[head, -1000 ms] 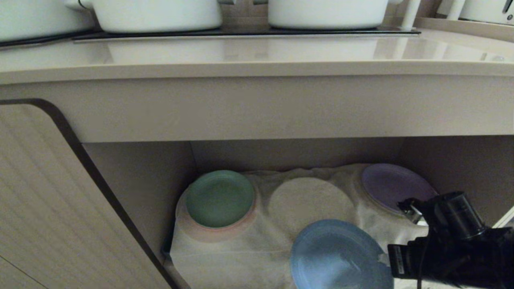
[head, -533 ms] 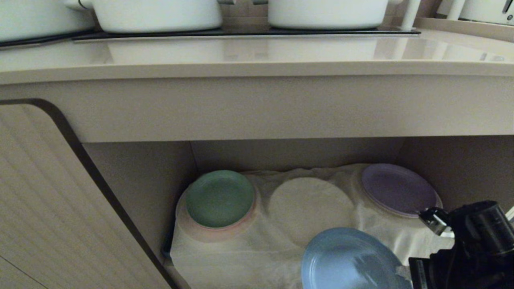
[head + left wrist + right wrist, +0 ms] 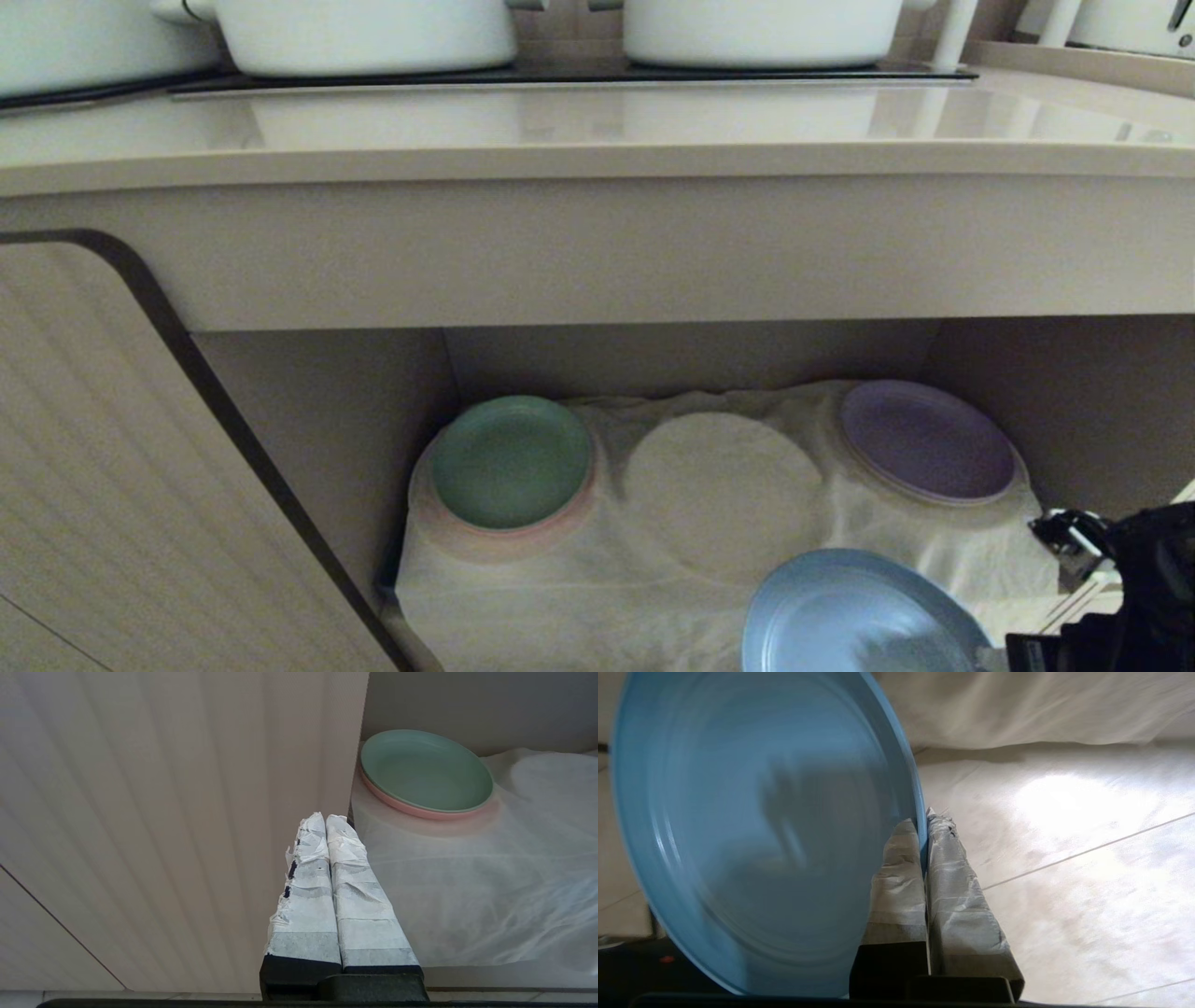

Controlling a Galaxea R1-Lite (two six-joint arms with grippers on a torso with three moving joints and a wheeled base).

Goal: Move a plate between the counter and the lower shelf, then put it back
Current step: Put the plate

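Plate in light blue hangs out in front of the shelf's front edge, toward its right end, tilted and gripped at its rim by the right gripper, whose taped jaws are clenched on that rim, one on each face. In the head view the black right arm sits low at the right, just beside the plate. On the shelf a wrinkled white cloth covers three round raised spots: a green plate rests on the left one, a purple plate on the right one, and the middle spot is bare cloth. Above, the beige tabletop carries white pots on a black glass panel near its back edge. The left gripper hangs beside the ribbed cabinet door, near the shelf's left front corner, its taped jaws pressed together on nothing, apart from the green plate.
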